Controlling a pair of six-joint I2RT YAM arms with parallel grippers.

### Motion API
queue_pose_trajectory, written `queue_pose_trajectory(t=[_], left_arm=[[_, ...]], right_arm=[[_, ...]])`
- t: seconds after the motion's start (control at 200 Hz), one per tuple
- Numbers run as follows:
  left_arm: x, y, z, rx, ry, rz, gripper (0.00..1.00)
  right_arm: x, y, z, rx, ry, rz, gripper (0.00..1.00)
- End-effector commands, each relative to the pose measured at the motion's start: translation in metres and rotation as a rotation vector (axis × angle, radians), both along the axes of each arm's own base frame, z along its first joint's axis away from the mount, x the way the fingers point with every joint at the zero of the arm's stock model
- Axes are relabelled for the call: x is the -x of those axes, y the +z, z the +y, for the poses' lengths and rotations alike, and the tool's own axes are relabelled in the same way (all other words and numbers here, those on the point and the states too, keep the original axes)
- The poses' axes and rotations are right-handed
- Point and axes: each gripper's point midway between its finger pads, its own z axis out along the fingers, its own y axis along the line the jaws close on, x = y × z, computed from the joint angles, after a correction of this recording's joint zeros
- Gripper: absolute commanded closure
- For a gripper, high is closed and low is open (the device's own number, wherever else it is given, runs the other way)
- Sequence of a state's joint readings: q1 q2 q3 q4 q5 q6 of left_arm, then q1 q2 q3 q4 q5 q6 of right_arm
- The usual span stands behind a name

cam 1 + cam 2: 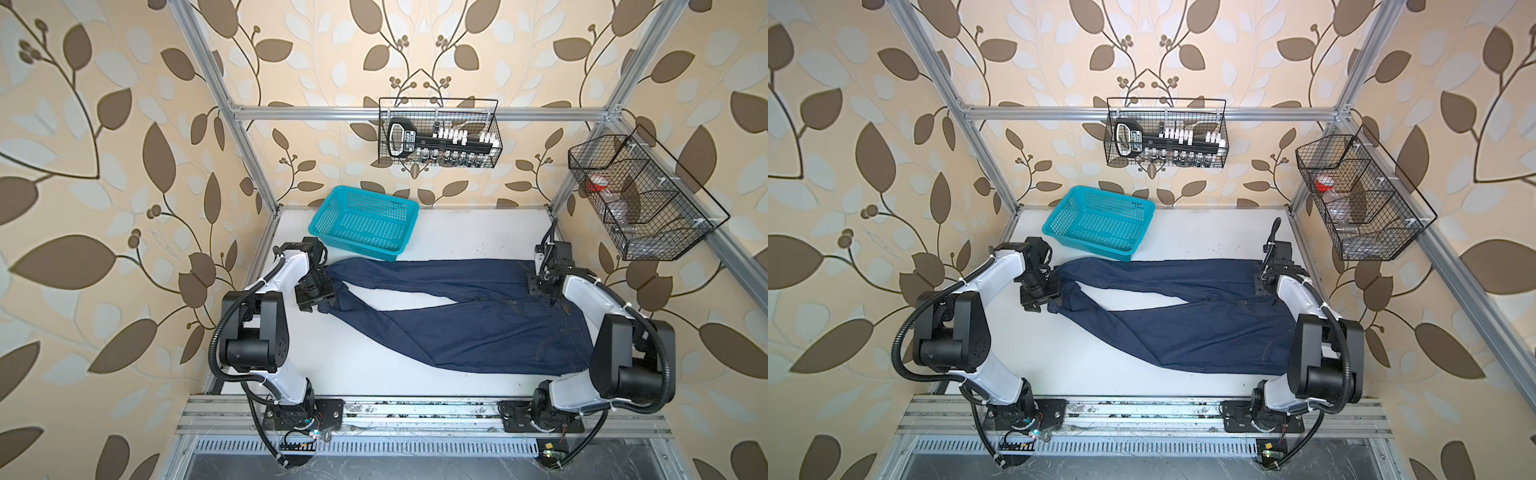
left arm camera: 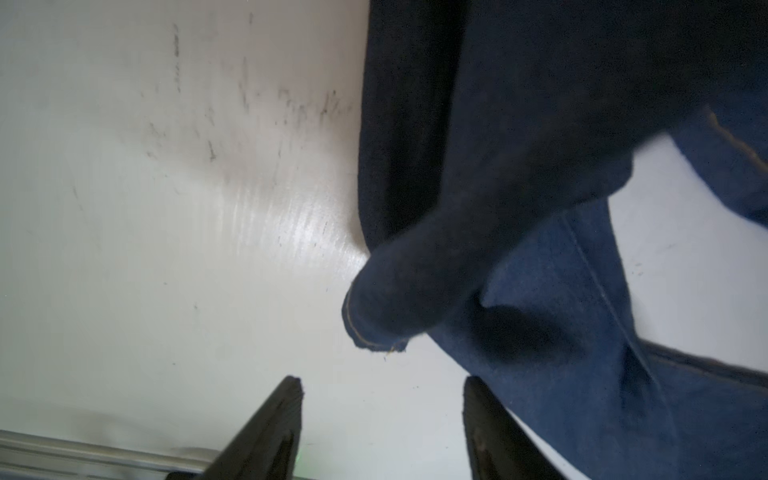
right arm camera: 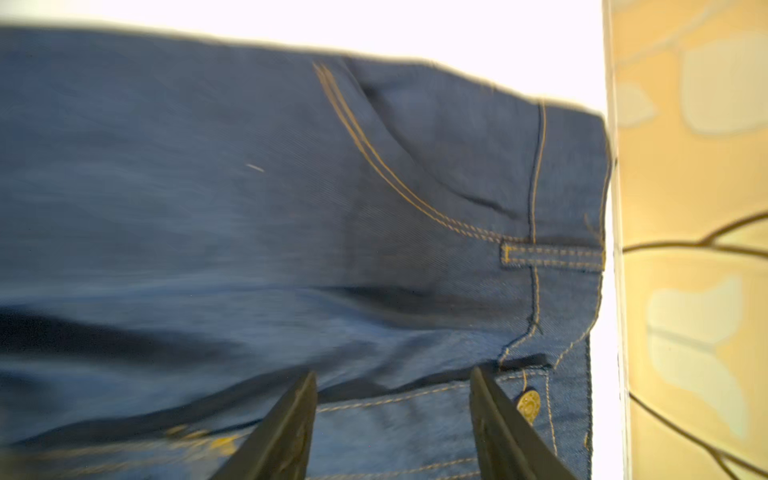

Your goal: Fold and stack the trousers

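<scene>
Now the trousers [image 1: 457, 320] lie spread across the surface [image 1: 374, 357] — waistband [image 3: 569, 187] at 3 o'clock, cuffs [image 2: 365, 324] at 9. Left fingers [image 2: 278, 419] stand apart, empty, just short of one cuff; right fingers [image 3: 286, 428] gape over the waistband. Best pinch both layers squarely before lifting.

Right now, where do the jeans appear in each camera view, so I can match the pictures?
Top view: jeans lie across the white tabletop, waistband right, legs reaching left.
Top view: jeans same place, just in front of the turquoise basket.
Left wrist: leg ends, one hem close up, over the tabletop.
Right wrist: waistband end with brass button fills most of the picture.
Shared landmark: the tabletop.
</scene>
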State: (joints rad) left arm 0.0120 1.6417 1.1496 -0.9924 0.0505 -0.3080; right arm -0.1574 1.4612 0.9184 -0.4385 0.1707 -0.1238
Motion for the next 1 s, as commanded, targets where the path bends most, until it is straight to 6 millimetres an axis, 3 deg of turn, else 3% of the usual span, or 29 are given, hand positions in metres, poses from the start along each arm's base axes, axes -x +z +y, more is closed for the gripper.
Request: queue_pose_trajectory(t=[0.0,0.13,0.24,0.5,0.6,0.68,0.76,0.875,0.995], left_arm=[[-0.008,-0.001,0.004,-0.027,0.024,-0.038,0.57],[-0.016,0.003,0.011,-0.067,0.005,-0.04,0.84],[-0.015,0.004,0.026,-0.15,-0.028,-0.02,1.0],[-0.03,0.036,0.045,-0.247,-0.067,-0.064,1.0],[-0.028,0.033,0.031,-0.155,-0.059,-0.055,1.0],[-0.02,0.027,0.009,-0.039,-0.028,-0.05,0.72],[-0.01,0.02,0.0,-0.023,-0.014,-0.048,0.52],[-0.005,0.003,0.002,-0.034,-0.007,-0.026,0.49],[-0.019,-0.008,0.01,-0.073,-0.008,-0.033,0.52]], right_arm=[[0.006,0.003,0.025,-0.069,0.036,-0.013,0.4],[0.014,0.005,0.049,-0.101,0.071,-0.043,0.4],[0.024,0.004,0.064,-0.115,0.095,-0.044,0.4],[0.048,-0.007,0.121,-0.228,0.172,-0.086,0.4],[0.052,-0.009,0.135,-0.25,0.198,-0.078,0.4],[0.054,-0.007,0.142,-0.257,0.213,-0.086,0.4],[0.055,-0.003,0.15,-0.278,0.223,-0.097,0.4],[0.055,0.003,0.169,-0.323,0.248,-0.116,0.41],[0.057,0.006,0.188,-0.368,0.267,-0.129,0.4]])
